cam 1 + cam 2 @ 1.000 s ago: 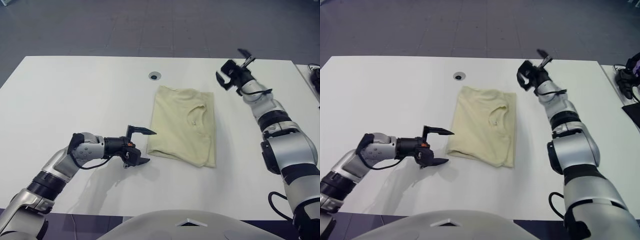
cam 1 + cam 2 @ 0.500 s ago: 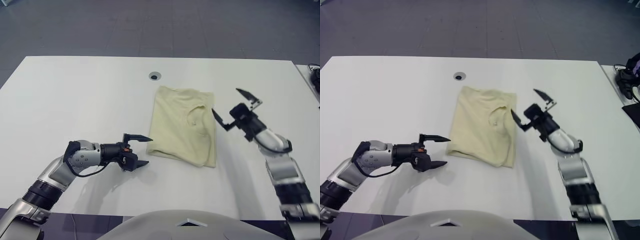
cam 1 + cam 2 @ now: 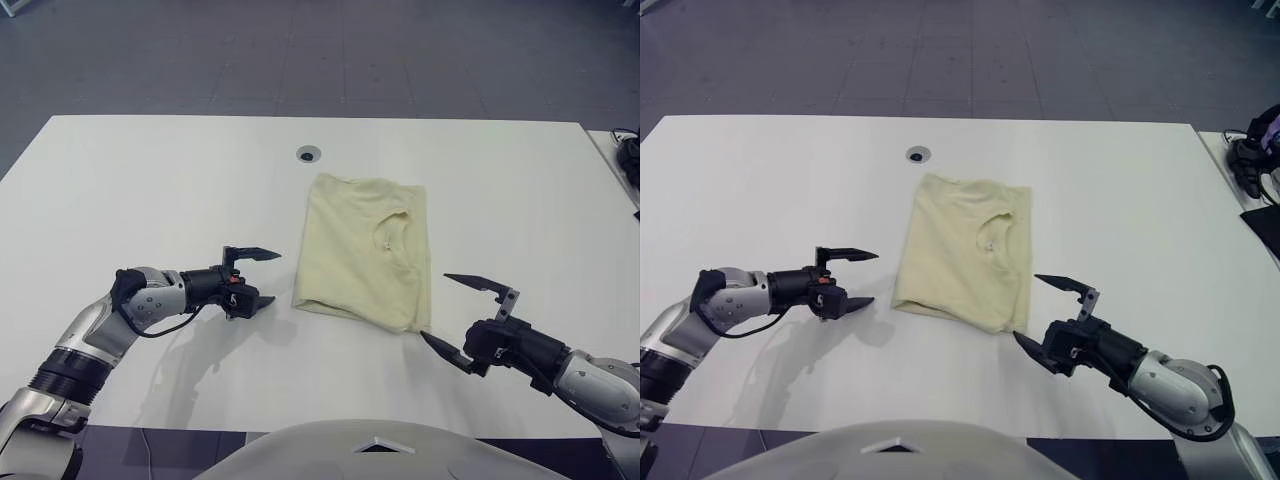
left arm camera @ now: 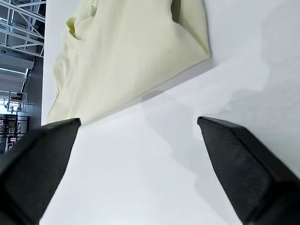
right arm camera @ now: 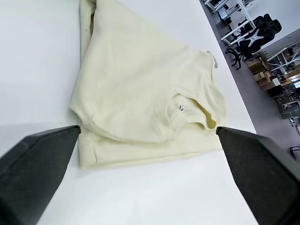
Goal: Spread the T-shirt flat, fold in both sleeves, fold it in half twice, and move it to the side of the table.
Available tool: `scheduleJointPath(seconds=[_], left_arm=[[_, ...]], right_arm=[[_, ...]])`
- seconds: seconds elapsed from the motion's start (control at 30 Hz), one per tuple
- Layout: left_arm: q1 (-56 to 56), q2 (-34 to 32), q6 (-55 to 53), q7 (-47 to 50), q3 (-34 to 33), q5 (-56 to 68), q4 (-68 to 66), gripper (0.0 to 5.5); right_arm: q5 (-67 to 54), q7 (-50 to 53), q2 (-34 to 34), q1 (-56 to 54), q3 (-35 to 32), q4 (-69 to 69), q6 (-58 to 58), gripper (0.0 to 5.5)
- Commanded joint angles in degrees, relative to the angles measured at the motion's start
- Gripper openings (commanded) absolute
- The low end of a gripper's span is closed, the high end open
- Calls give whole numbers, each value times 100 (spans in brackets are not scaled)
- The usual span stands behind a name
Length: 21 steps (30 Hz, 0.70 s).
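Left gripper: fingers apart, holding nothing; it hovers low over the table just beside the T-shirt's near left corner, tips pointing at the cloth.
Right gripper: fingers spread wide, empty; it sits just beside the shirt's near right corner, on the robot's side of it, not touching.
T-shirt: pale yellow, lying near the middle of the table as a narrow stacked rectangle. The collar opening shows toward its right edge, and the right wrist view shows layers piled at the near corner.
Table: white, with a small round cable hole just beyond the shirt's far edge.
Step in hand: the sleeves look tucked in and at least one half-fold looks done. With both grippers flanking the near edge, I judge this the set-up for the second half-fold, near edge to far edge.
Next move: each gripper needs to drop to its corner, close on all the layers at once, then lift and carry the edge evenly so the stack does not skew.
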<state>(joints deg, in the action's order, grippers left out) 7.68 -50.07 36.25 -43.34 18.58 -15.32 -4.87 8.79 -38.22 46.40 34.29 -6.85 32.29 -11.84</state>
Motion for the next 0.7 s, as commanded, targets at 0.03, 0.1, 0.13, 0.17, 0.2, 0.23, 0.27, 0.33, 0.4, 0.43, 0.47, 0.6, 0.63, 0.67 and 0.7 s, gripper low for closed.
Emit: scheduleJointPath(seconds=[0.03,0.1,0.13,0.17,0.2,0.23,0.27,0.33,0.4,0.43,0.47,0.6,0.63,0.67,0.7], left_arm=[[-56,76,54,-467,392,16,-178,529],[30,165,51,-563,495,120,-194,538],[65,218,43,-579,538,119,-217,538],[117,275,50,-598,586,108,-269,538],[162,341,52,-595,626,80,-338,538],[229,412,45,-580,674,31,-433,538],[291,474,24,-560,717,-32,-519,538],[433,594,-6,-517,793,-172,-681,518],[620,695,22,-539,897,-269,-835,477],[696,726,42,-558,945,-330,-892,458],[775,756,87,-580,1002,-378,-956,439],[947,821,251,-629,1160,-447,-1142,365],[965,825,297,-649,1196,-447,-1171,345],[984,830,342,-663,1230,-462,-1205,323],[1002,826,404,-685,1268,-466,-1235,307]], right_arm=[[461,-9,124,24,110,-333,-341,540],[675,34,116,-34,203,-488,-449,540],[793,58,106,-103,270,-563,-479,540],[905,85,84,-165,330,-630,-511,540],[1068,133,54,-293,427,-719,-518,540],[1225,179,19,-426,547,-811,-537,540],[1415,241,-23,-577,695,-909,-584,540],[1742,375,-97,-791,974,-1093,-684,540],[2037,536,-131,-871,1190,-1257,-801,540],[2148,608,-146,-914,1305,-1366,-880,540],[2226,683,-155,-937,1389,-1461,-947,540],[2390,916,-163,-1114,1631,-1848,-1137,514],[2369,928,-158,-1188,1688,-1938,-1160,493],[2342,931,-150,-1254,1740,-2020,-1181,471],[2282,900,-149,-1323,1797,-2096,-1185,456]])
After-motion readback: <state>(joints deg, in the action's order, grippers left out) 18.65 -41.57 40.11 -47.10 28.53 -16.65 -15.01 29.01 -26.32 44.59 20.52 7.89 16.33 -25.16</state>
